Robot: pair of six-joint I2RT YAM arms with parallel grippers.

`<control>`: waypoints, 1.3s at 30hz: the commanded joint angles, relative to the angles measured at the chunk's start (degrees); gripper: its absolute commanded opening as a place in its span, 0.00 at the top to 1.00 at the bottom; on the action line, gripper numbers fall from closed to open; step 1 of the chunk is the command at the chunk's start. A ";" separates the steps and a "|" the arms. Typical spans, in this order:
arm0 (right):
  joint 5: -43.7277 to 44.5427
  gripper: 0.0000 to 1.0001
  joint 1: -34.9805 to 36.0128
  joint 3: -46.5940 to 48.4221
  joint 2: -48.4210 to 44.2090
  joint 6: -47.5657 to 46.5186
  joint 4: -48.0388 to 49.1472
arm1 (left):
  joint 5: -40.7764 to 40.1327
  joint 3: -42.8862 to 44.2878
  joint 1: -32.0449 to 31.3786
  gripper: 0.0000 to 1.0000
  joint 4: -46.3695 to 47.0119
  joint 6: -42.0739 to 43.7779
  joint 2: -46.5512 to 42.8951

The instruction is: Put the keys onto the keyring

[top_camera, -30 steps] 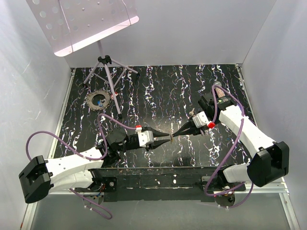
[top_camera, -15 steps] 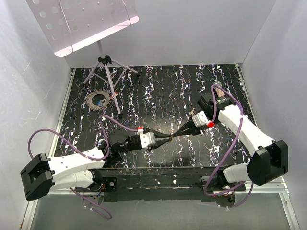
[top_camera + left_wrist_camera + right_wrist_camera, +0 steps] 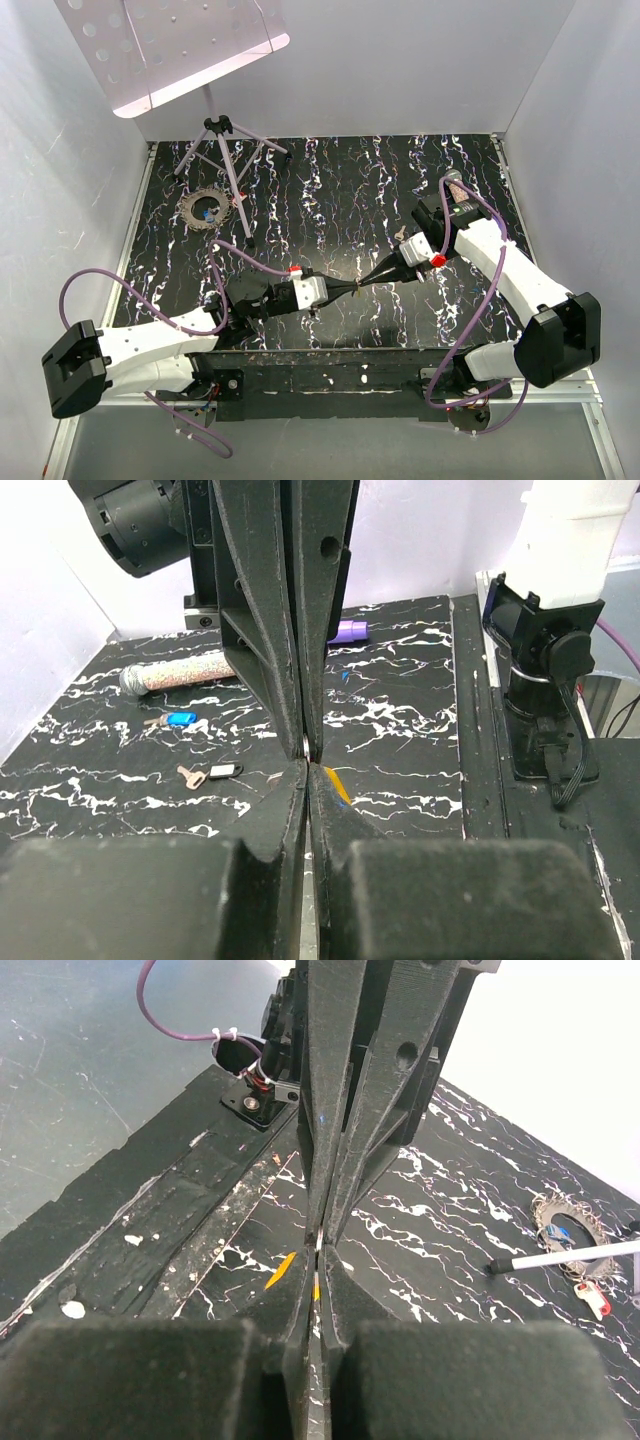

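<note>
**Black fingers meet tip to tip above the marbled bench**

The left end effector [image 3: 351, 288] and the right end effector [image 3: 366, 283] are both clenched, each with its jaws pressed flat together. Their points touch nose to nose high above the black, white-veined bench [image 3: 330, 190]. A silver sliver [image 3: 305, 746] shows where they touch. I cannot tell whether either end effector grasps it, or whether it is key or ring. A yellow-orange key head [image 3: 337, 784] sits at that same junction, just off the right side of the left end effector's tip as its own camera sees it.

More keys lie on the bench, apart from both end effectors. In the left wrist view, to the left of the joined tips, there is a blue key [image 3: 181, 719]. Nearer the camera, a brownish key [image 3: 188, 774] lies just beside a small black-headed piece [image 3: 225, 771]. A plain silver key [image 3: 400, 236] lies just beyond the right end effector.

A clear tube [image 3: 180, 673], packed with pinkish beads, lies flat beyond the blue key. A purple marker [image 3: 350, 632] lies further off, past the right end effector. A fluted silver dish [image 3: 190, 203] sits well beyond the left end effector on its outer side, beside a leg of the tripod stand [image 3: 220, 126]. The dish holds something blue [image 3: 206, 212], too small to name. A red-headed key [image 3: 592, 1300] lies outside the dish, just beside its rim.
</note>
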 commanded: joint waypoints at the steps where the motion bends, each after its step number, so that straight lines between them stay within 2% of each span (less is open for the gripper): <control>1: -2.01 0.87 0.52 0.14 -0.46 -3.01 -14.28 | -3.41 3.01 -0.45 1.00 -6.20 0.94 -2.13; 4: -0.25 0.72 0.52 1.45 -0.90 2.76 -13.06 | -3.59 4.94 -0.45 1.00 -11.47 1.91 -3.01; 6: 1.42 0.52 0.52 2.86 -1.34 7.78 -11.56 | -3.15 6.96 -0.45 1.00 -16.21 2.44 -3.28; 9: 3.62 0.42 0.52 4.27 -2.13 14.38 -8.67 | -2.53 9.95 -0.45 1.00 -24.04 2.97 -3.37; 16: 3.10 0.44 0.61 5.41 -2.13 21.25 -5.67 | -2.53 13.47 -0.45 1.00 -30.29 2.18 -2.67; 25: 4.85 0.54 2.63 4.97 -1.51 29.94 0.92 | -2.27 13.74 -0.45 1.00 -28.63 0.33 -2.14; 39: 7.31 0.52 3.07 5.06 -1.42 37.33 6.63 | -0.25 13.21 -0.45 1.00 -25.64 -1.87 -0.73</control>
